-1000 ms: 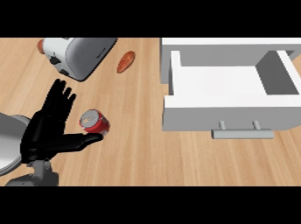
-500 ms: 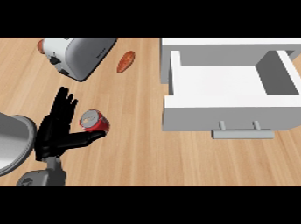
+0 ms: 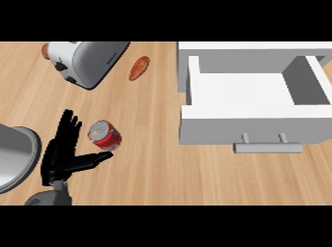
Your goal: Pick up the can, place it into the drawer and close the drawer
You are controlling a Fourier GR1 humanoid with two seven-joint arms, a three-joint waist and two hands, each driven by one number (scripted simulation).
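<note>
Head view: left hand, fingers straight, beside the can on the wooden counter.

Bright even light, soft shadow inside drawer, no glare, all in focus
</note>
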